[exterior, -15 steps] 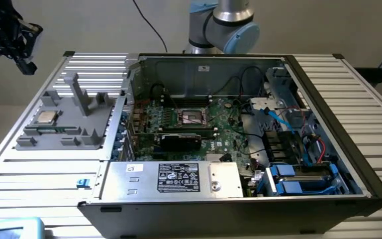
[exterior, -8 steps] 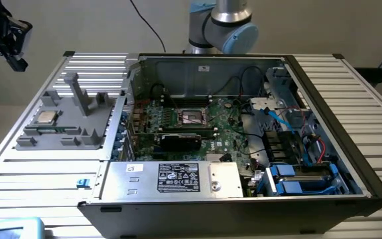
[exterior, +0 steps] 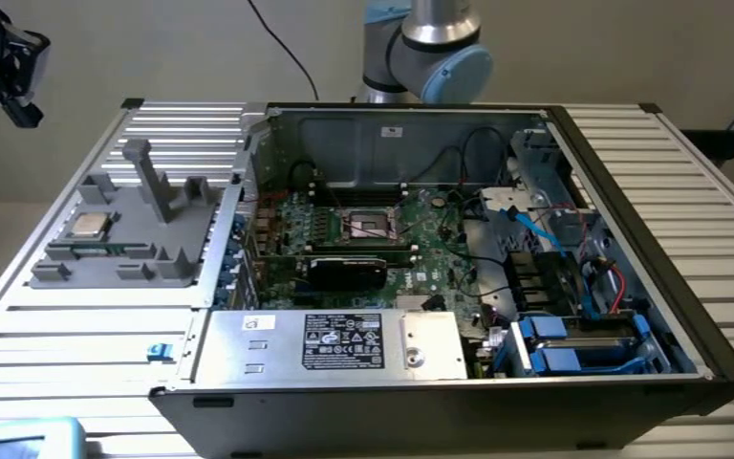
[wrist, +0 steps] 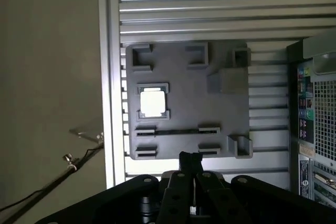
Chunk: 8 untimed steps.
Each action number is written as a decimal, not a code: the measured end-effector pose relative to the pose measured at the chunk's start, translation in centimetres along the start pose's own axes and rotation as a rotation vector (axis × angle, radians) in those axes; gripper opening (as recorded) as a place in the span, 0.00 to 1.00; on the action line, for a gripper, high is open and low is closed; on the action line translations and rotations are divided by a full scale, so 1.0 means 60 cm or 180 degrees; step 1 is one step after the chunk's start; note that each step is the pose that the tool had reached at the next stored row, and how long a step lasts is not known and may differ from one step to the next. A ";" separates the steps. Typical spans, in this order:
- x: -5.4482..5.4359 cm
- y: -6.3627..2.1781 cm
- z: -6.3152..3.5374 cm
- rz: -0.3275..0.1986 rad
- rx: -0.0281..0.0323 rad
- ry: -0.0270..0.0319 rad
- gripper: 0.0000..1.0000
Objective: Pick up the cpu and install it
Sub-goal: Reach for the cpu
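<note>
On the grey fixture (wrist: pixel 184 111), cpu (wrist: pixel 153 103) lies well clear of the gripper (wrist: pixel 190 157): jaws closed, empty (seemingly touching; body cut off).

Layout of the work area: the cpu (exterior: pixel 89 226) sits in a recess of the holder (exterior: pixel 131 231), which lies on the slatted table (exterior: pixel 74 325) just beside the open computer case (exterior: pixel 393 143), at the exterior view's left of it. Inside the case, the socket (exterior: pixel 370 225) lies on the motherboard (exterior: pixel 438 253), the card (exterior: pixel 348 271) just in front of it, and the power supply box (exterior: pixel 329 341) along the near edge
</note>
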<state>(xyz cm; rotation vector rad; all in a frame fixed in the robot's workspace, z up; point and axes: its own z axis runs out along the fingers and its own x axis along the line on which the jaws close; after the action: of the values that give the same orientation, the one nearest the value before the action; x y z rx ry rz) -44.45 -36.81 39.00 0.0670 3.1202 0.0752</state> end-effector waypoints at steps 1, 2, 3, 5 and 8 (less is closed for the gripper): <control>0.004 0.004 0.000 -0.0002 0.0000 0.0000 0.11; 0.009 0.007 0.000 -0.0005 0.0000 0.0000 0.11; 0.014 0.011 0.001 -0.0008 0.0000 0.0000 0.11; 0.023 0.018 0.001 -0.0013 0.0000 0.0001 0.11; 0.037 0.028 0.002 -0.0022 0.0000 0.0001 0.11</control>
<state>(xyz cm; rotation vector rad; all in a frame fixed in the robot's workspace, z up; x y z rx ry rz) -46.57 -35.03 38.95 0.0564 3.1204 0.0754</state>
